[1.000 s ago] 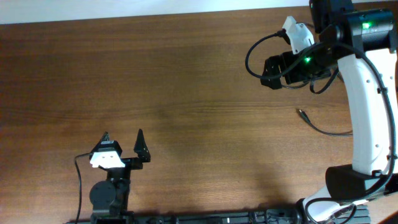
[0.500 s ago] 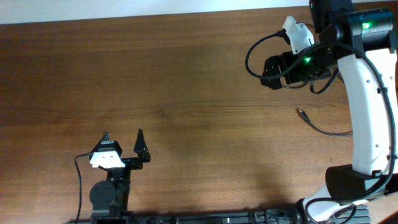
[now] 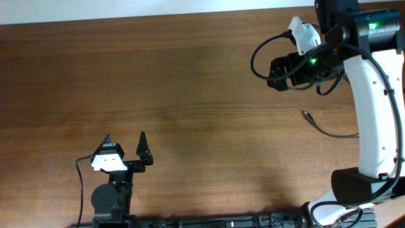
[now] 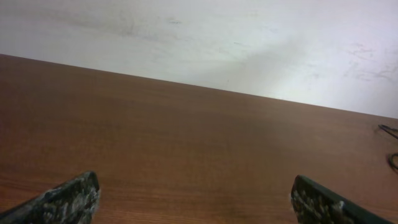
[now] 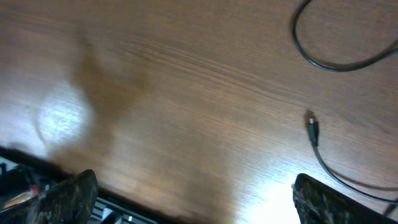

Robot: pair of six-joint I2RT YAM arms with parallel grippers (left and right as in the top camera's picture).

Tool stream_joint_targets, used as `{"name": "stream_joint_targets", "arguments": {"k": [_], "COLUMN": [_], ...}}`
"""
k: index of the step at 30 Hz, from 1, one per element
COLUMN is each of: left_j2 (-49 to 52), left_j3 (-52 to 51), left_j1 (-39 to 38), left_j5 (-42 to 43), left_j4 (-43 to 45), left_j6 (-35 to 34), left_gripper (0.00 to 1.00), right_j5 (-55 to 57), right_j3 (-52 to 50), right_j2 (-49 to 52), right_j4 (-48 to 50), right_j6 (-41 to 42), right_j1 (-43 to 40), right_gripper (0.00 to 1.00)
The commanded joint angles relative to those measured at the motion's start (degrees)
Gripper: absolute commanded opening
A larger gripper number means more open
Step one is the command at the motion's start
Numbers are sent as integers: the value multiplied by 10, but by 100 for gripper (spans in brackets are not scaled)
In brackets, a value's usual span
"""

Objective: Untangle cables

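Observation:
A thin black cable (image 3: 329, 133) lies on the wooden table at the right, its small plug end (image 3: 307, 115) pointing up-left and its other part running under the right arm. In the right wrist view the plug (image 5: 313, 127) and cord (image 5: 336, 177) lie ahead of the right finger, and another curved stretch of black cord (image 5: 329, 65) shows at the top right. My right gripper (image 3: 276, 68) (image 5: 193, 186) hovers above the table up-left of the plug, open and empty. My left gripper (image 3: 124, 142) (image 4: 193, 186) is open and empty at the front left, far from the cable. A bit of cord (image 4: 390, 134) shows at its view's right edge.
The brown wooden table (image 3: 190, 95) ends at a pale wall (image 4: 217, 43) at the back. A black rail (image 3: 221, 221) runs along the front edge. The white right arm (image 3: 373, 114) and its base (image 3: 354, 187) stand at the right.
The right gripper has shifted very slightly to the right. The left arm and the cable have not moved.

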Motion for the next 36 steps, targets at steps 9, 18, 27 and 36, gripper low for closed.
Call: {"name": "stream_joint_targets", "arguments": {"k": [9, 18, 27, 36], "left_j2": [-4, -4, -4, -4], "left_j3": [-2, -2, -2, -2], "left_j1": [4, 4, 4, 4], "left_j5": [9, 9, 9, 9], "left_j4": [-3, -3, -3, -3], "left_j6": [2, 2, 2, 2], "left_gripper": [99, 99, 99, 99], "right_j5": [61, 55, 43, 5], "right_j3": [0, -48, -355, -643], "right_j2": [-20, -118, -289, -426], "right_j4": [39, 161, 389, 681], "right_j6": [-5, -5, -5, -5], "right_j1": [3, 3, 3, 3], "right_gripper": [99, 99, 99, 99]}}
